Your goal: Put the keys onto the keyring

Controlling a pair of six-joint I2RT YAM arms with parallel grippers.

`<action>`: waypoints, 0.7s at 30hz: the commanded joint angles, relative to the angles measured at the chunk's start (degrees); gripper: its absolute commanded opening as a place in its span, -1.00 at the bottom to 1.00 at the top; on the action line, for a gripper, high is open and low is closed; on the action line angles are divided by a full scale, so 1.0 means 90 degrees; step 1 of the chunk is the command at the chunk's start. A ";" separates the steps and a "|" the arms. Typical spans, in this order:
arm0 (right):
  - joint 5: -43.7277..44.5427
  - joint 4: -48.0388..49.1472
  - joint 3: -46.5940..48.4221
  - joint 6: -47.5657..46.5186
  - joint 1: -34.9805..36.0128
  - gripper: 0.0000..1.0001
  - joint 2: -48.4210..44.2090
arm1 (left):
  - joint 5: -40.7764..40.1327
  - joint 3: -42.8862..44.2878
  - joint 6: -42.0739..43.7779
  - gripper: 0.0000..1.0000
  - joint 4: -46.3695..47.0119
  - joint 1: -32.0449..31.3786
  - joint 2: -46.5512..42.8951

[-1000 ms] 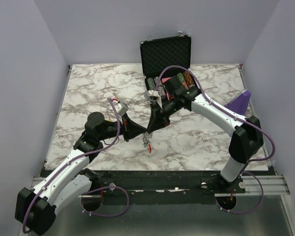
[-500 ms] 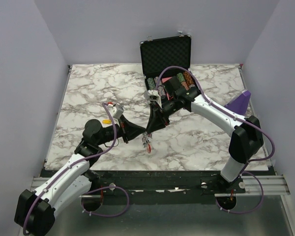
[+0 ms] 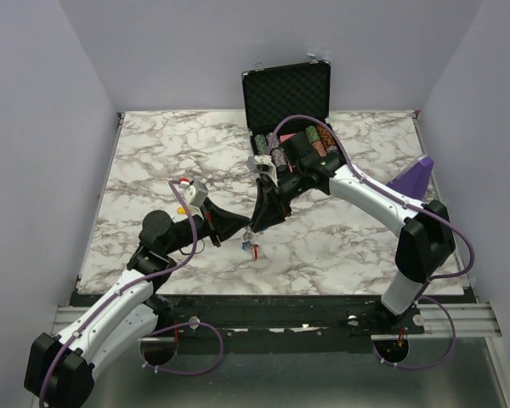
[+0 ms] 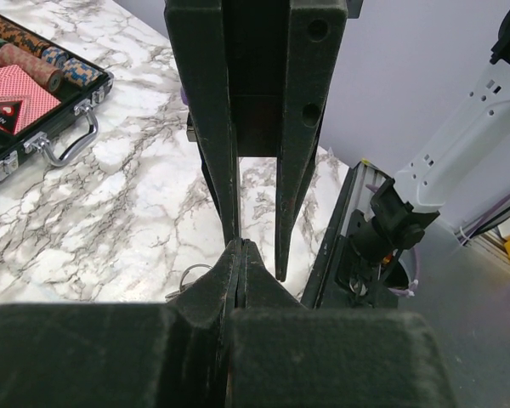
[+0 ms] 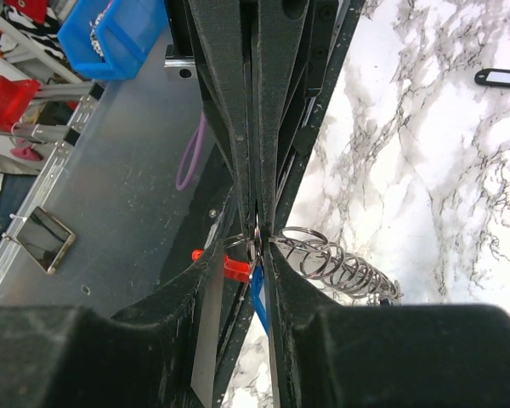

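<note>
Near the front middle of the counter, both arms meet tip to tip, and that's pretty much the whole story. The left fingers reach in from the left and are pinched completely together. They look to be pinching the keyring, since its red bit sits right at their tips, but I can't see the actual contact. The right fingers slant down from the far right. They're parted just a crack, with a blue key tag showing in the slit, and I can't say they're really gripping anything. A coil of silver rings hangs off to one side, and the whole bunch dangles down toward the near edge. So my guess is the next move depends on the right fingers lining up with that ring dead ahead of them while the left holds it. One loose tagged key lies well apart on the marble.
</note>
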 commanded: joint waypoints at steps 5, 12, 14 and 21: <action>-0.0286 0.0422 -0.0186 0.0491 0.0063 -0.46 -0.0011 | -0.0209 -0.0003 0.0036 -1.00 0.0315 0.0012 -0.0038; -0.0277 0.0628 -0.0216 0.0698 0.0054 -0.99 -0.0002 | -0.0248 -0.0032 0.0085 -1.00 0.0217 0.0012 -0.0106; -0.0267 0.0618 -0.0216 0.0688 0.0054 -0.99 -0.0021 | -0.0248 -0.0013 0.0162 -1.00 0.0130 0.0021 -0.0154; 0.0094 -0.0464 0.0135 -0.0453 0.0054 -0.99 0.0028 | 0.0278 0.0601 0.0933 -0.45 -0.1479 0.0031 -0.0126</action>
